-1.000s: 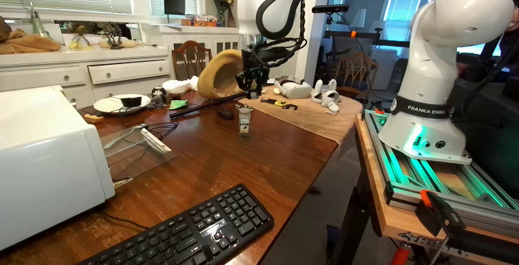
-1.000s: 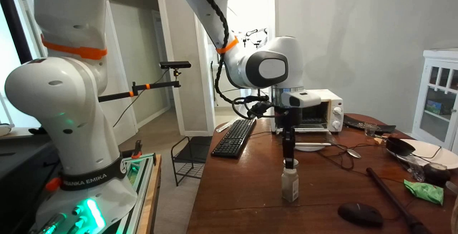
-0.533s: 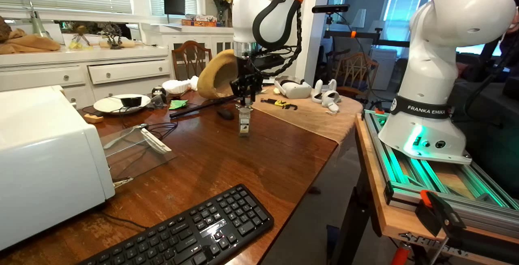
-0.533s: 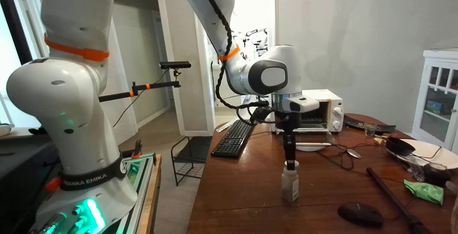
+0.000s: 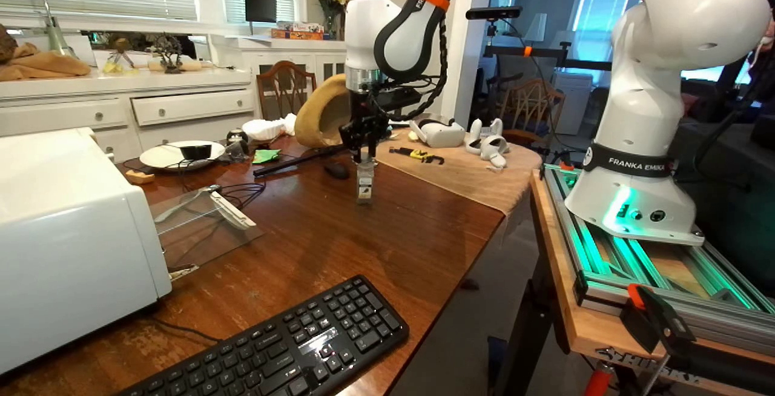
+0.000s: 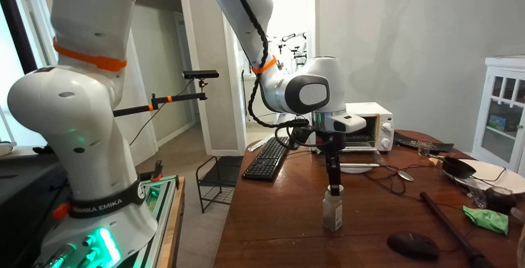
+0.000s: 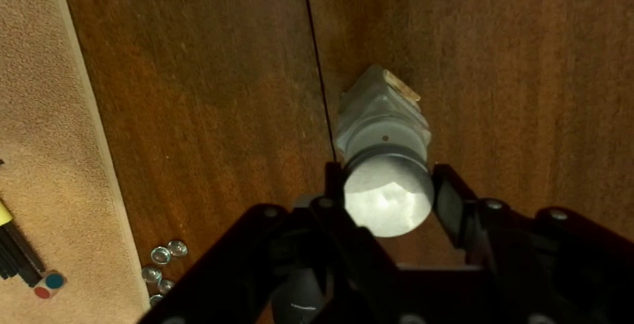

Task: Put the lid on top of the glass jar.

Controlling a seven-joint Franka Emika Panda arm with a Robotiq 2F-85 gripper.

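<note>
A brown wooden table point(image 5: 290, 232) fills the middle of the room, with a toaster oven point(image 5: 66, 220) and a black keyboard point(image 5: 327, 335) toward one end. The glass jar point(image 6: 331, 214) stands upright on the wood, its label showing in both exterior views, and a computer mouse point(image 6: 413, 245) lies near it. The black gripper point(image 5: 364, 157) points down at the jar's top. In the wrist view its fingers point(image 7: 450, 202) pinch the shiny lid point(image 7: 389, 197) from both sides; whether the lid touches the rim, I cannot tell.
</note>
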